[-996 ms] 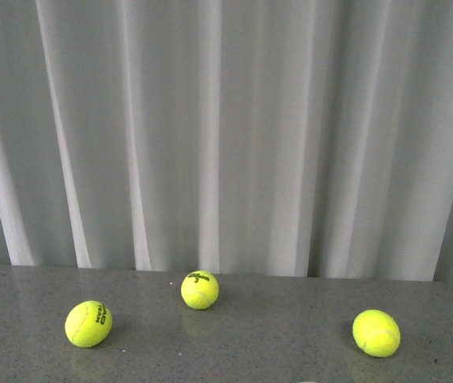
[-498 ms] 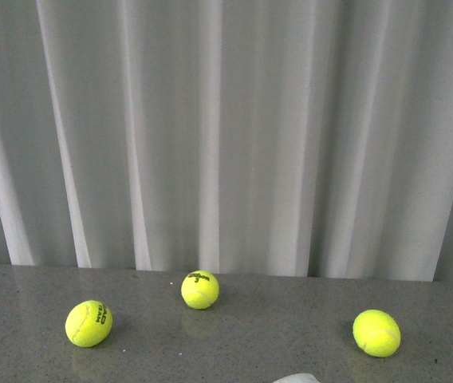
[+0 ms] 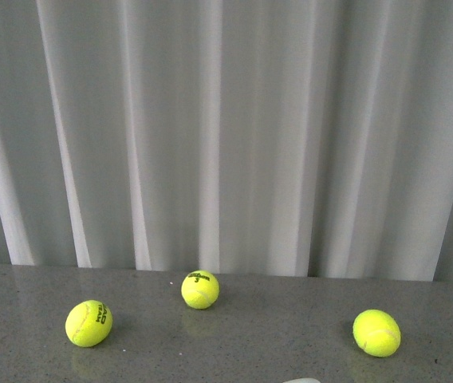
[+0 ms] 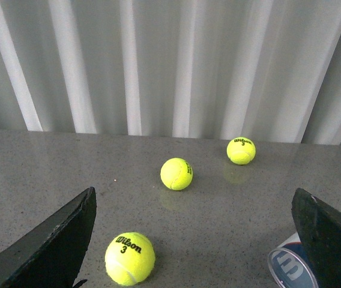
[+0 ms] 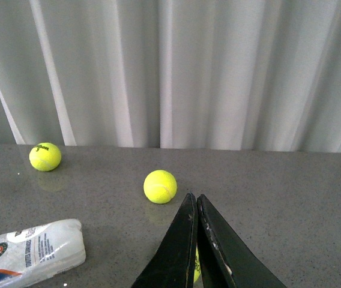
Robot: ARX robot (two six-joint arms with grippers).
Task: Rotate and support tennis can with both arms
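The tennis can (image 5: 29,252) lies on its side on the grey table in the right wrist view, its white label with fine print facing up. My right gripper (image 5: 194,197) is shut with nothing in it, off to one side of the can and apart from it. In the left wrist view the can's closed round end (image 4: 287,265) shows beside one finger (image 4: 329,240) of my left gripper (image 4: 193,198), which stands wide open and empty. In the front view only a white sliver of the can (image 3: 302,381) shows at the lower edge; neither arm shows there.
Three yellow tennis balls (image 3: 88,323) (image 3: 199,289) (image 3: 376,333) lie on the grey table (image 3: 258,335) before a white curtain (image 3: 226,136). One ball (image 4: 129,258) sits near my left gripper's other finger. Another ball (image 5: 160,186) lies just beyond my right fingertips.
The white bit of the can at the front view's lower edge rose half a second ago and has sunk back to a sliver. The balls have not moved.
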